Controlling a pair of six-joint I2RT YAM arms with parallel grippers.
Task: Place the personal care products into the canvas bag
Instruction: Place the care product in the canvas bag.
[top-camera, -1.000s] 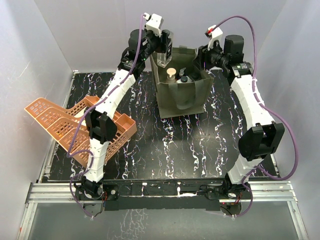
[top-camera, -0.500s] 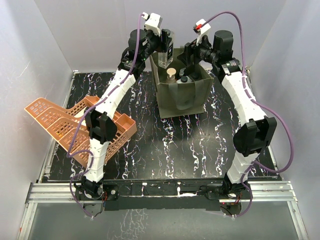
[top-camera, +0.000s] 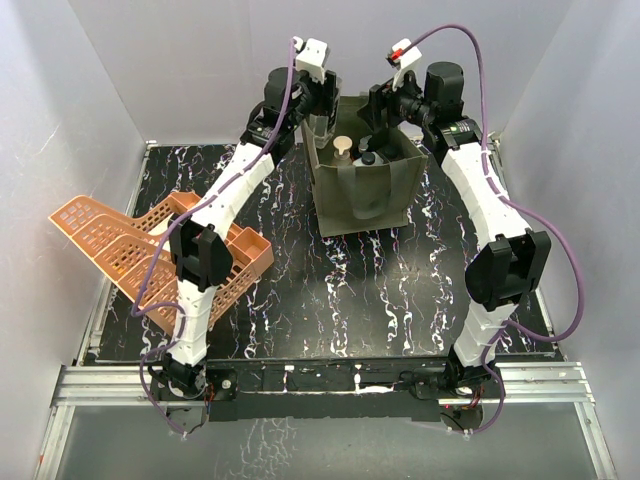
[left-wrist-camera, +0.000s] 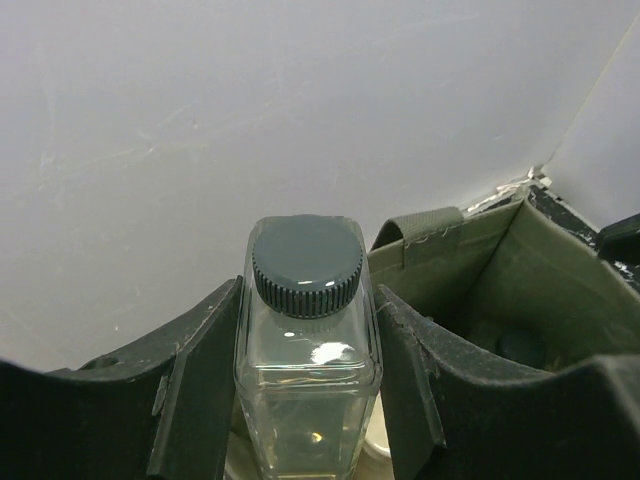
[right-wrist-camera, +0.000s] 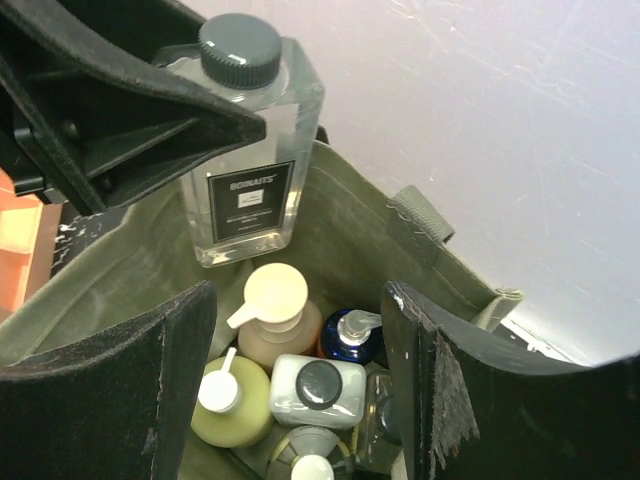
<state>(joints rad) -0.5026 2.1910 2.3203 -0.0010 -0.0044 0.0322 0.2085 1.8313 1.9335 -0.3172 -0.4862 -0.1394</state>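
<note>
Olive-green canvas forms the bag (top-camera: 365, 195), which stands upright near the far edge of the black marbled table (top-camera: 330, 300), its mouth open. The left gripper (left-wrist-camera: 308, 400) hangs over the bag's far left corner. Its fingers (left-wrist-camera: 200, 390) are pressed against opposite sides of a square clear bottle (right-wrist-camera: 250, 150), which has a dark ribbed cap (left-wrist-camera: 306, 265) and a black label. The bottle is upright. In the right wrist view its base shows against the bag's inner wall, above the bottles already inside.

The right gripper (right-wrist-camera: 300, 300) hovers over the bag's far right side, fingers spread with nothing between them.

Inside the bag, packed close together, stand a tan bottle (right-wrist-camera: 272, 325) with a cream pump, a yellow-green bottle (right-wrist-camera: 228, 412), a clear bottle with a black cap (right-wrist-camera: 315, 390) and a bottle with a blue top (right-wrist-camera: 350, 335).

Two orange lattice baskets (top-camera: 150, 250) lie well apart from the bag, at the table's left.
</note>
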